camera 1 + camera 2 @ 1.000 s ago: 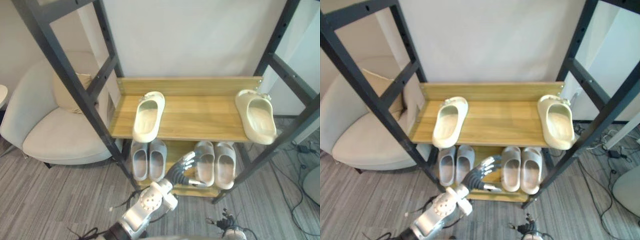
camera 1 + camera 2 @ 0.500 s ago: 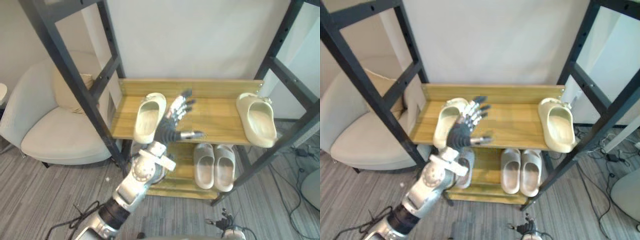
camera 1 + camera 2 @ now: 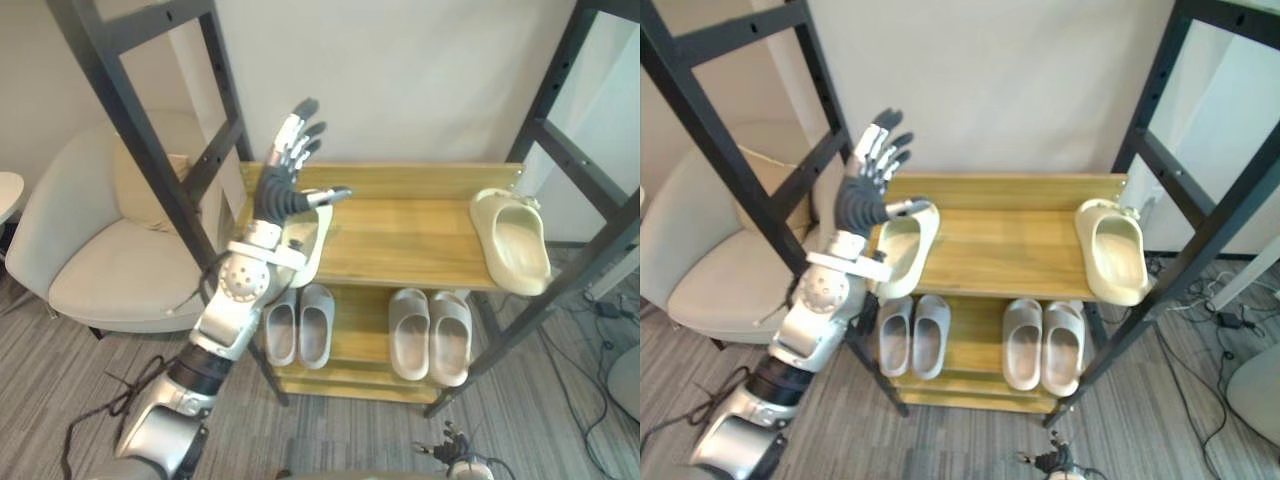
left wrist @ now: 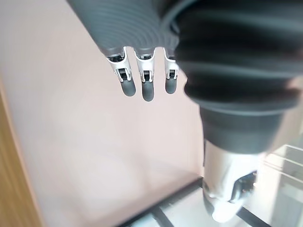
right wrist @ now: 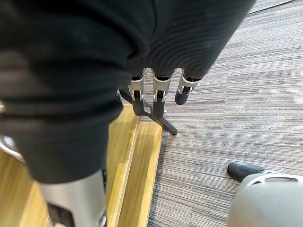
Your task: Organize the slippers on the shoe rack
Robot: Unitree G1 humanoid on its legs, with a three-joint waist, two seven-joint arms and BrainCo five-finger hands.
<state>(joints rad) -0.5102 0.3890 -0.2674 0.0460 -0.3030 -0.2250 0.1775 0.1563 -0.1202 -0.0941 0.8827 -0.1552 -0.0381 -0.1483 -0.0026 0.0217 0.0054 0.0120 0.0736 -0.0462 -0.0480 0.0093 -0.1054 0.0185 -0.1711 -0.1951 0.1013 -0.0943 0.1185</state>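
Observation:
On the rack's upper wooden shelf (image 3: 400, 235) lie two cream slippers, far apart. The left cream slipper (image 3: 308, 242) is partly hidden behind my left wrist. At the shelf's right end, the right cream slipper (image 3: 518, 240) overhangs the front edge. My left hand (image 3: 283, 182) is raised above the left slipper, open with straight fingers (image 4: 144, 87), holding nothing. The lower shelf (image 3: 355, 335) carries two pairs of grey slippers (image 3: 298, 322) (image 3: 430, 333). My right hand (image 5: 161, 92) hangs low near the floor beside the rack's foot, fingers relaxed and empty.
Black metal posts (image 3: 130, 110) (image 3: 585, 160) frame the rack on both sides, the left one close to my raised arm. A pale armchair (image 3: 100, 270) with a cushion stands left of the rack. A white wall backs the shelves.
My left hand has risen from below the rack's front, past the upper shelf's middle, to up above the left cream slipper. The slippers have not moved.

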